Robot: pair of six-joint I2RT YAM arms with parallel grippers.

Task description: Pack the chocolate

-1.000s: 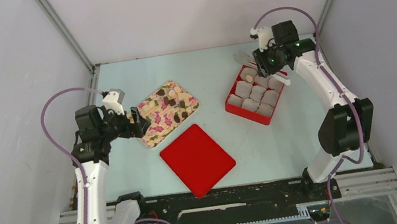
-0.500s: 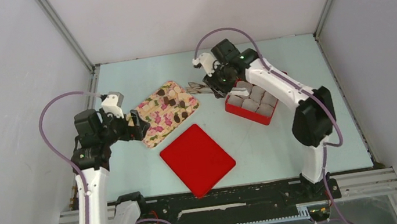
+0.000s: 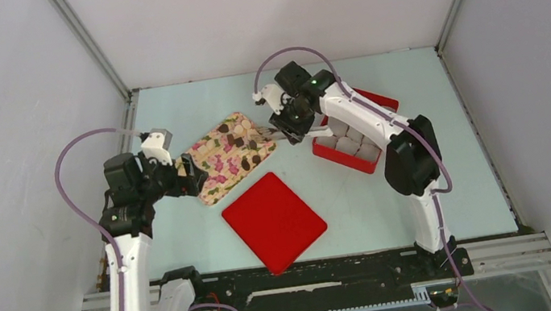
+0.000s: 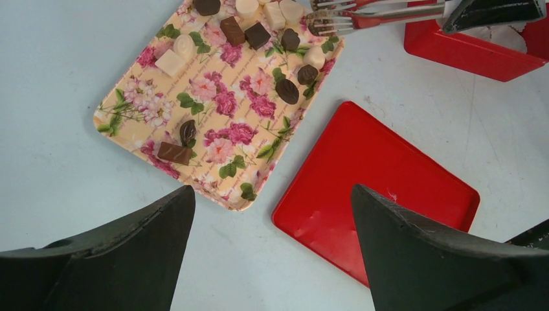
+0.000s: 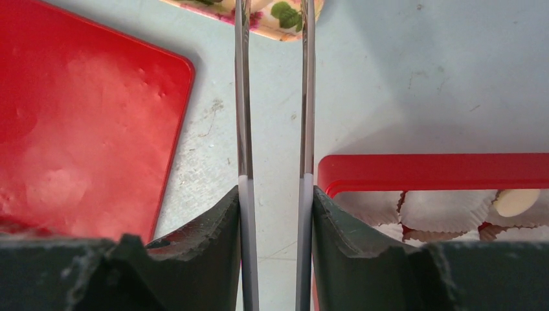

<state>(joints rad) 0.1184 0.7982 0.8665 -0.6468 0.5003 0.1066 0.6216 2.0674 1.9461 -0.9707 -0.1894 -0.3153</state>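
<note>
Right wrist: right gripper (image 5: 275,210) clamps tongs (image 5: 243,97); left gripper (image 4: 272,194) gapes empty near chocolate (image 4: 287,91)

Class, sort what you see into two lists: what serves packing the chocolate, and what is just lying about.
In the job:
chocolates on the floral tray
red box of white paper cups
tongs, gripped by the right pincer

Lying about:
flat red lid, off the box
left pincer, open and empty
</note>
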